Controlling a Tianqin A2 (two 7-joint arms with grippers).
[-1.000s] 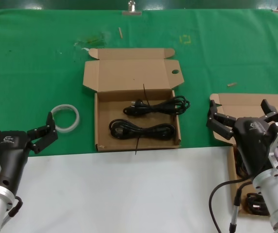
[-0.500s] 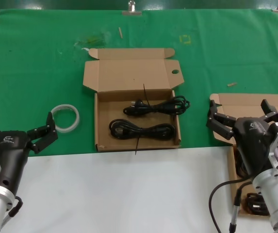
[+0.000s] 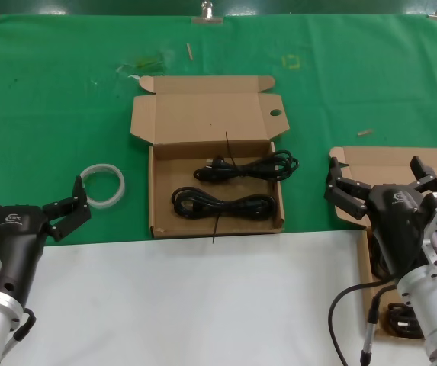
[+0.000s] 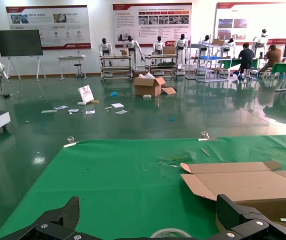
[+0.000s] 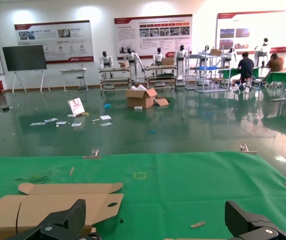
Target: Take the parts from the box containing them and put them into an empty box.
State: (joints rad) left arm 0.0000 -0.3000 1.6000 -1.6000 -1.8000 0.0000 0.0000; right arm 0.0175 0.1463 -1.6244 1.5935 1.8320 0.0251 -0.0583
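— At centre of green cloth (image 3: 65,91), what's there?

— Cardboard box w/ holed lid tab (image 3: 216,156), lid flap folded back, oval hole near one corner of flap; holds two black cable bundles: far bundle (image 3: 246,166) & near bundle (image 3: 222,204), side by side, each w/ thin tie sticking out; near one's tie pokes over front wall.

— And to robot's right?

— Second cardboard box (image 3: 401,164), half hidden behind right arm; lid flap up, rounded tab at corner; bit of dark cable (image 3: 401,319) visible low inside, next to arm's metal wrist; how many inside: can't tell.

— Right gripper (image 3: 382,183)?

— Hangs over that second box, fingers spread wide, holding nothing; same spread seen in right wrist view, dark fingertips (image 5: 58,224) at either bottom corner.

— Left gripper (image 3: 31,202)?

— Low at left edge, over boundary of green cloth & white surface (image 3: 203,305); jaws wide apart, nothing between; left wrist view agrees, fingertips (image 4: 58,220) far apart.

— Anything else on cloth?

— White ring (image 3: 102,184), lying flat just beside left gripper's inner finger, between it & centre box; also seen in left wrist view (image 4: 170,233) at bottom edge; small scraps near far edge of cloth.
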